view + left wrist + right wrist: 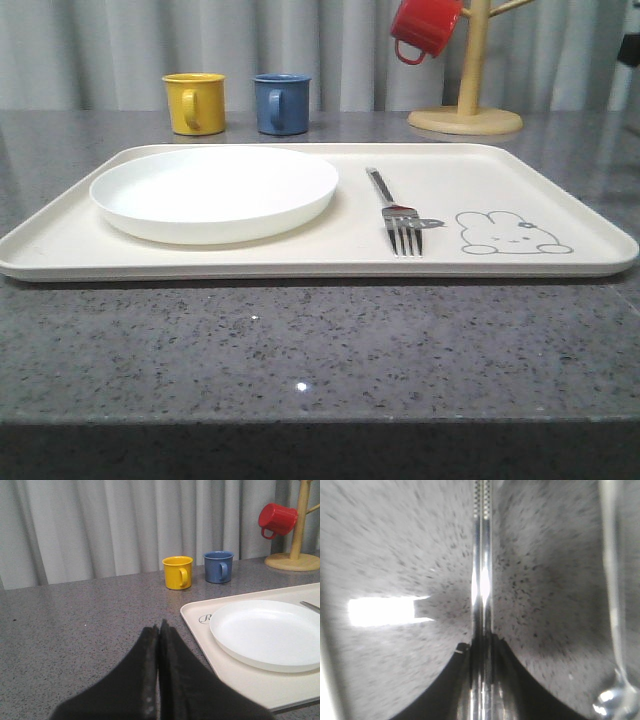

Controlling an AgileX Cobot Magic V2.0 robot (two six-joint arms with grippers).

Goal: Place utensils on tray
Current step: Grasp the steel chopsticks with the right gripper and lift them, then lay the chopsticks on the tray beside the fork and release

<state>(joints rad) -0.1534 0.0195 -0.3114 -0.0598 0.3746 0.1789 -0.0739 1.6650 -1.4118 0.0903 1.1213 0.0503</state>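
Note:
The cream tray (300,268) lies across the grey table with a rabbit drawing at its right end. A silver fork (395,212) rests on it, tines toward me, right of a round white plate (214,192). In the right wrist view my right gripper (482,639) is shut on the shiny chopsticks (482,580), which run straight out from the fingers, low over the speckled table. Beside them lies another slim shiny handle (612,580), seemingly the spoon's. My left gripper (159,627) is shut with nothing in it, over bare table beside the tray (240,680).
A yellow mug (194,102) and a blue mug (281,103) stand behind the tray. A red mug (424,27) hangs on a wooden mug tree (467,100) at the back right. Grey curtains close off the back.

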